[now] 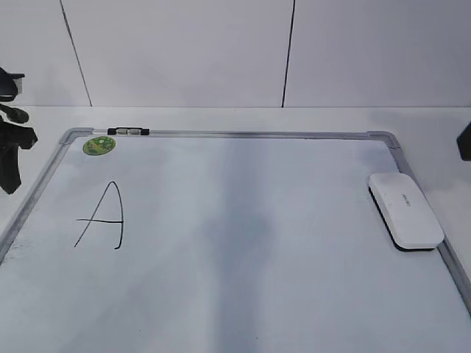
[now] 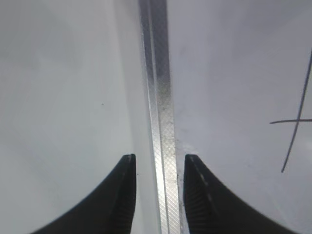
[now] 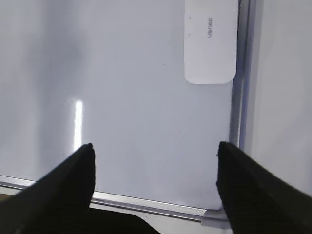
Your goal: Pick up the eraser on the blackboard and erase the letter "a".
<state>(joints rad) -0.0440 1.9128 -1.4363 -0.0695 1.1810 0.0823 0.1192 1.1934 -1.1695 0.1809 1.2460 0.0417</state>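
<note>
The eraser (image 1: pixel 405 209), a white rounded block, lies on the right edge of the blackboard (image 1: pixel 257 250). It also shows at the top of the right wrist view (image 3: pixel 210 41). No small cursive "a" shows in any view; only a tall capital "A" (image 1: pixel 103 217) is drawn at the board's left. My right gripper (image 3: pixel 154 148) is open and empty above the board's near right corner, well short of the eraser. My left gripper (image 2: pixel 159 158) is open and empty, straddling the board's left frame rail (image 2: pixel 158 97). Strokes of the capital "A" (image 2: pixel 295 131) lie to its right.
A round green sticker (image 1: pixel 98 145) and a small black-and-clear marker (image 1: pixel 128 132) sit at the board's far left corner. The left arm (image 1: pixel 11 158) stands off the board's left side. A white wall rises behind the table.
</note>
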